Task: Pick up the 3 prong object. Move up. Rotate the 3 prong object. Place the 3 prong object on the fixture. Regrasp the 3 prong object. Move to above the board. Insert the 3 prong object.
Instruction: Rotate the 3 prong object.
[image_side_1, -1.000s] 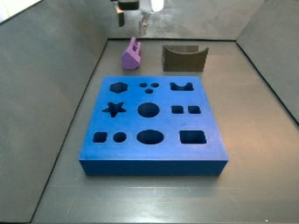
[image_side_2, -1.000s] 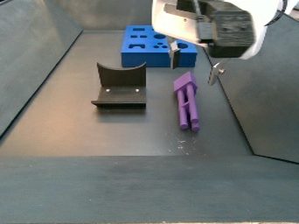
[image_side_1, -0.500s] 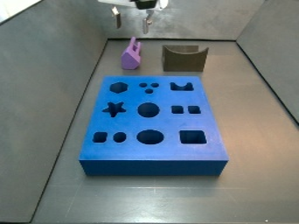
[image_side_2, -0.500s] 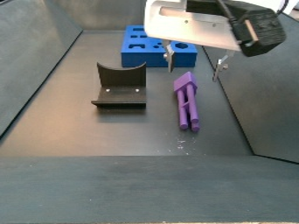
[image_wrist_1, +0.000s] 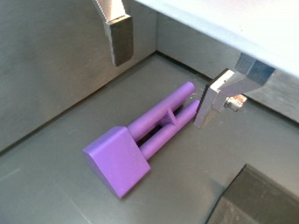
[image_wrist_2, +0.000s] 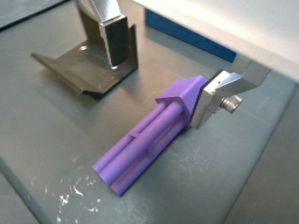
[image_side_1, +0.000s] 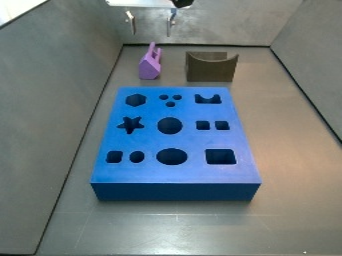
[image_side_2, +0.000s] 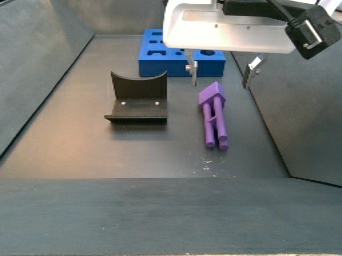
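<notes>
The gripper (image_side_2: 222, 68) hangs above the 3 prong object (image_side_2: 214, 116), fingers (image_wrist_1: 121, 39) spread wide and pinching nothing. The purple piece lies flat on the desk (image_side_2: 120, 150), beside the fixture (image_side_2: 136, 98) and apart from it, with the board (image_side_1: 174, 142) behind both in a side view

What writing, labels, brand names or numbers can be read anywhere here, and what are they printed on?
None: no readable words, numbers or signs appear in any view.
The 3 prong object, the board and the fixture are bare of print.
The gripper, open above the 3 prong object, shows no marking either.
</notes>
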